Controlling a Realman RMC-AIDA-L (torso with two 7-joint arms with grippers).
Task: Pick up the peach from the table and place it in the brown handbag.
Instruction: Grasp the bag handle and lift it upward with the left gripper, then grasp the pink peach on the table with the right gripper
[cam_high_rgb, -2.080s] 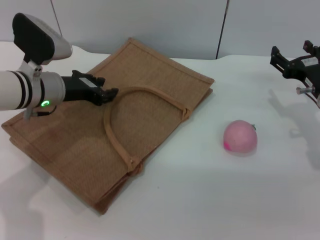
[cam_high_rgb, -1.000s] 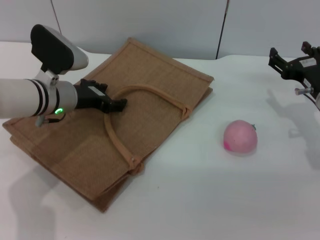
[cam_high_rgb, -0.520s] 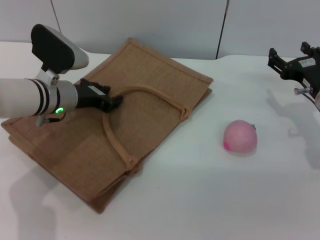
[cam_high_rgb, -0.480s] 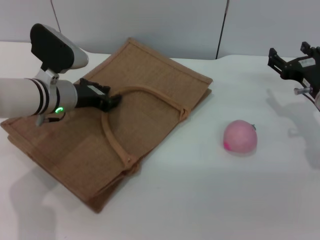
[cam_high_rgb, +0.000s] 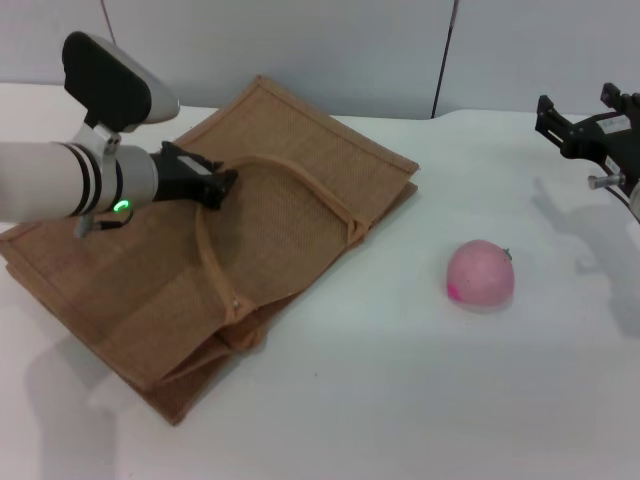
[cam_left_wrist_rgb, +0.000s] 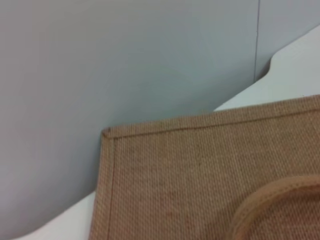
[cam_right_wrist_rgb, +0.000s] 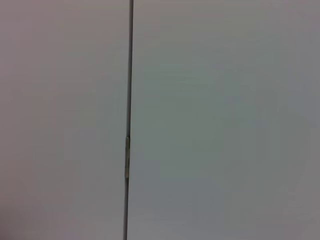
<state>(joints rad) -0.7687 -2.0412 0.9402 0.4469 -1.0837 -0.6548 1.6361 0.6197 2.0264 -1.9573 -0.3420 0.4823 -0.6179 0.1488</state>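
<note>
Left gripper (cam_high_rgb: 215, 186) is closing on the bag (cam_high_rgb: 300, 170) handle (cam_high_rgb: 205, 250) at upper left; peach (cam_high_rgb: 480, 276) sits untouched at centre-right

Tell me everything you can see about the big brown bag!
The brown handbag is a large, flat, woven tan tote that looks like jute. It lies on its side on the white table, left of the peach and apart from it. One arched handle rests across its top face. The left gripper is closing on that handle.
</note>
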